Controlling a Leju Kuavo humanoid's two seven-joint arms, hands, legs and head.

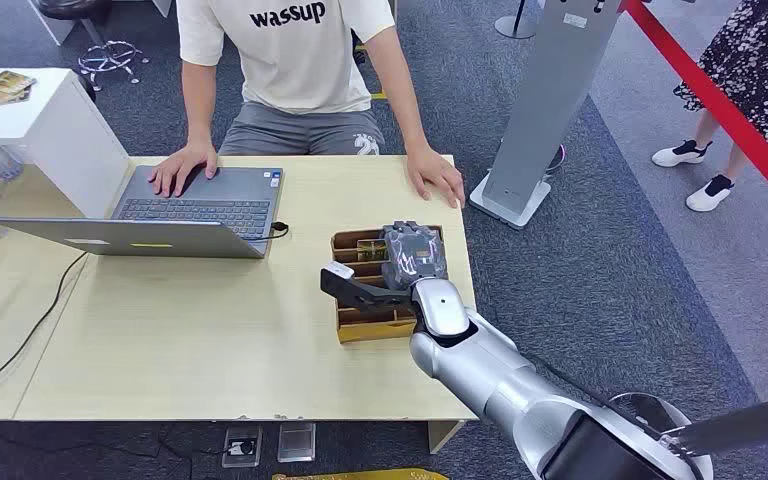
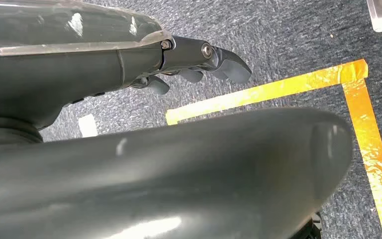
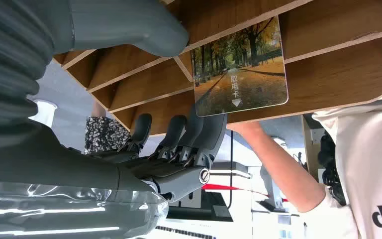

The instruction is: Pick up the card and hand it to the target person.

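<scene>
Head view: right hand (image 1: 412,258) sits over the wooden slotted holder (image 1: 360,325) near the table's (image 1: 210,340) right edge, fingers reaching down into it. Right wrist view shows the card (image 3: 238,69), printed with an autumn tree scene, standing in a slot, dark fingers (image 3: 206,132) at its edge, thumb apart; grip unconfirmed. Left hand (image 2: 199,62) hangs over carpet, fingers loosely curled, holding nothing. Beyond, a person (image 1: 290,60) rests both hands at a laptop (image 1: 200,205) and table.
</scene>
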